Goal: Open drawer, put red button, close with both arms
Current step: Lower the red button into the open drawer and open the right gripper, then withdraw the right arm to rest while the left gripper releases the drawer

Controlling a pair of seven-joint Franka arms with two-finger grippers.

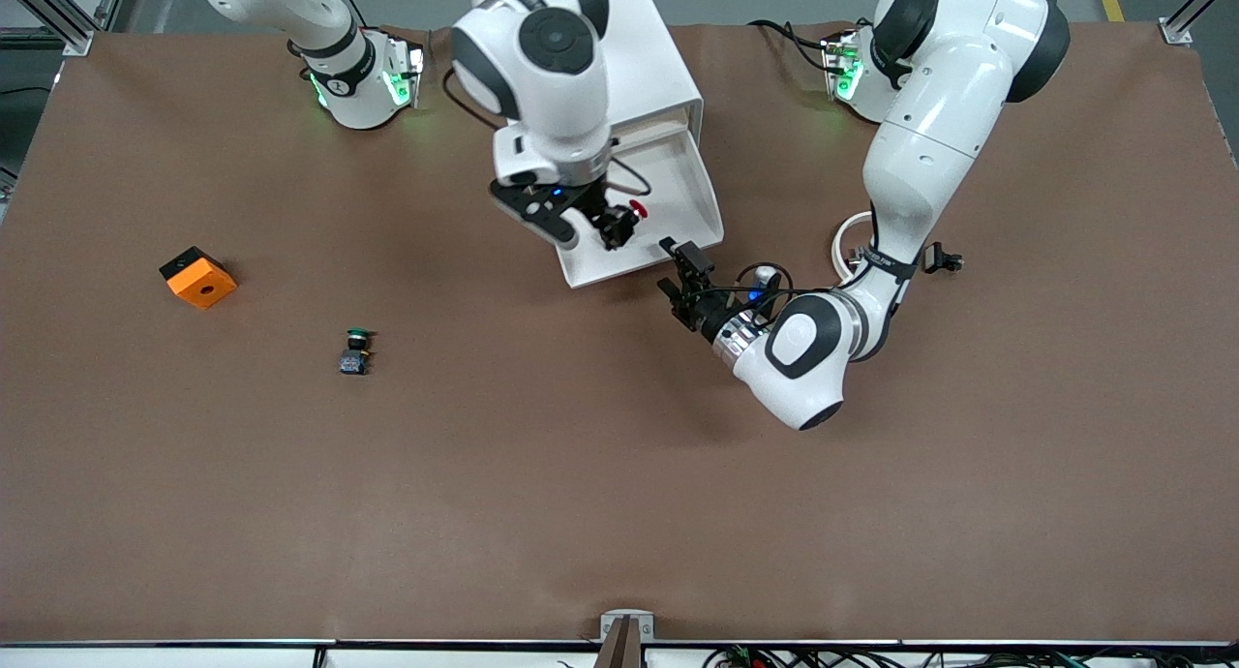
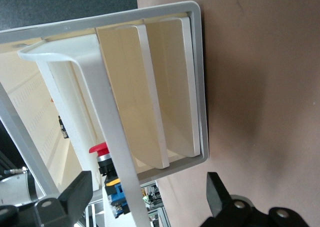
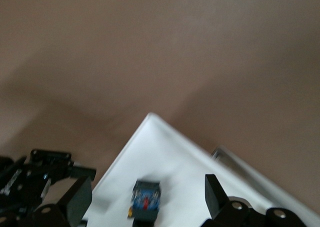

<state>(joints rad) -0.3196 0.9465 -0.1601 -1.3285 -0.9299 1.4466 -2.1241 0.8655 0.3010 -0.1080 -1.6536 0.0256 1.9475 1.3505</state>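
Observation:
The drawer [image 1: 678, 179] stands pulled out of the white cabinet [image 1: 658, 77] toward the front camera. The red button [image 1: 627, 217] lies inside it, red cap and dark body showing. In the right wrist view its blue-and-black body [image 3: 145, 199] rests on the drawer's white floor [image 3: 165, 152]. My right gripper [image 1: 586, 225] [image 3: 146, 183] hangs open just over it, holding nothing. My left gripper [image 1: 683, 279] [image 2: 147, 187] is open at the drawer's front corner toward the left arm's end. The drawer's front lip [image 2: 107, 132] runs between its fingers, and the red cap [image 2: 99, 148] shows past it.
A green-capped button [image 1: 355, 350] and an orange cube [image 1: 197, 277] lie on the brown table toward the right arm's end, nearer the front camera. A white cable loop [image 1: 844, 242] lies by the left arm.

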